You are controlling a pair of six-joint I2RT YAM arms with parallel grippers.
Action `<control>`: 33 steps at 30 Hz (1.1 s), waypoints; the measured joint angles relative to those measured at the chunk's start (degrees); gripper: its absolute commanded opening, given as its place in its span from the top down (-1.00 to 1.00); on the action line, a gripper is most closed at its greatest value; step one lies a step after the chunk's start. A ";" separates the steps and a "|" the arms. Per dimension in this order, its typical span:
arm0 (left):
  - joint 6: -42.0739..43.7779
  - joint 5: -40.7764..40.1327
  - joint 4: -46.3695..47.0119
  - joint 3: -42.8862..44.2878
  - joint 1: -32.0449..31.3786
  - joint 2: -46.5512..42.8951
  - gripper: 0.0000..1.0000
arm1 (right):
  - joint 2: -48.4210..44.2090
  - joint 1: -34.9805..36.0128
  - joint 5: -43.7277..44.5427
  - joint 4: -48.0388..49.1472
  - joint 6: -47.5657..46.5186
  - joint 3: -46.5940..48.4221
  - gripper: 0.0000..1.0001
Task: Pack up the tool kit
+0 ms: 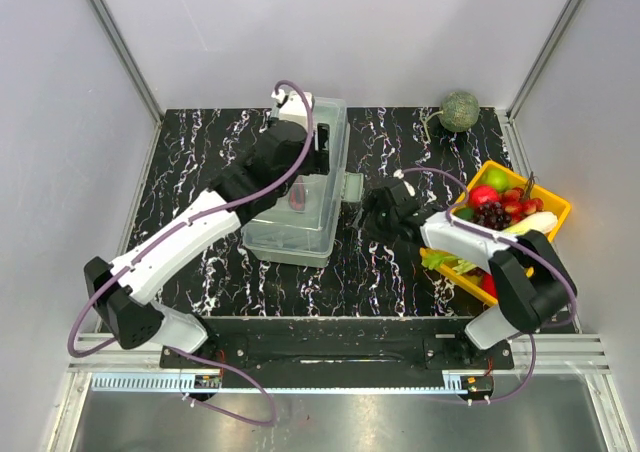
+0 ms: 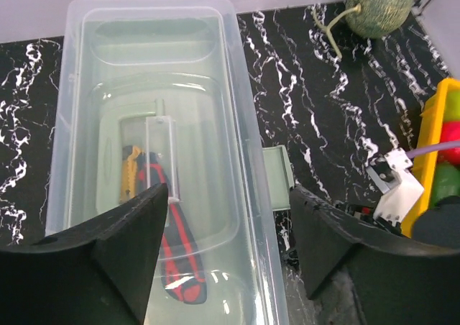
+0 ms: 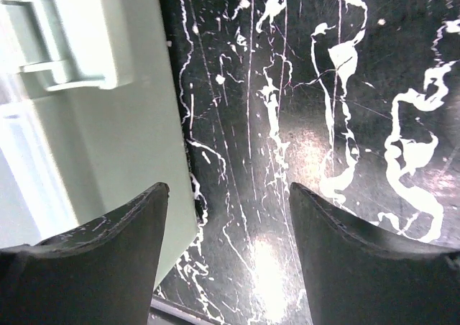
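Top: toolbox (image 1: 296, 212) left of centre, closed. Yellow fruit tray (image 1: 556, 210) at right edge, melon (image 1: 460, 110) in far right corner.
Left wrist: my left pincer (image 2: 228, 217) spread, empty, over the clear lid (image 2: 151, 66). Red pliers (image 2: 176, 246) and yellow knife (image 2: 129, 174) inside.
Right wrist: right pincer (image 3: 228, 210) wide, empty, over table (image 3: 345, 124) beside toolbox wall.

Robot test cell in a lab

Plain white panel walls (image 1: 350, 32) set in aluminium-profile posts (image 1: 120, 47) box in a black marble-patterned tabletop (image 1: 400, 272). A left arm (image 1: 170, 247) and a right arm (image 1: 500, 262), both white and black, are bolted to a black base plate (image 1: 330, 347) beside a slotted aluminium rail (image 1: 330, 372), with purple cables (image 1: 71, 337) looping along them. The staged props are a clear-lidded toolbox (image 1: 300, 234), a yellow tray (image 1: 555, 204) of fruit and a melon (image 1: 459, 111).
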 measured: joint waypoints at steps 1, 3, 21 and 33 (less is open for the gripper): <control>0.15 0.39 0.02 0.00 0.33 -0.66 -0.59 | -1.33 -0.22 0.07 -0.13 -0.26 -0.42 -0.49; 0.22 1.77 0.00 -0.04 1.44 -2.58 -0.68 | -4.83 -0.96 0.13 -0.26 -1.03 -1.70 -0.50; -9.60 27.30 0.94 -22.45 30.71 -15.78 -0.87 | -13.84 -11.96 -12.61 12.22 -1.46 -6.71 -0.82; -12.11 38.05 3.61 -32.52 31.89 -20.04 -0.91 | -1.60 -15.32 -22.86 34.01 2.73 -7.80 -0.99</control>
